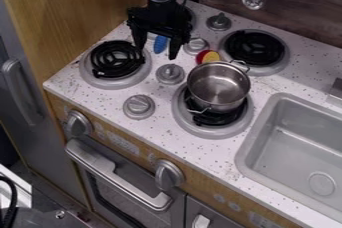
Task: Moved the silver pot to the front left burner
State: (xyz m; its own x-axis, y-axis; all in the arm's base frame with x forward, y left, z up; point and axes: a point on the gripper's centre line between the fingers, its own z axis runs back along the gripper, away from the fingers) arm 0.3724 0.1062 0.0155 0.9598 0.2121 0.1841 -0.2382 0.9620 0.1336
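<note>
The black gripper hangs over the back left part of the stove top, its two fingers spread apart with a gap between them. To its lower right, the silver pot stands upright on the front right burner, toward that burner's back side, with one handle at its upper right and one at its lower left. The front left burner, a black coil in a grey ring, lies to the lower left of the gripper and carries nothing. The gripper and pot are apart.
A blue object shows between the fingers, low behind them. A red and yellow piece lies just behind the pot. Several grey knobs stand among the burners, one between the front two. The sink is at the right, a wooden wall at the left.
</note>
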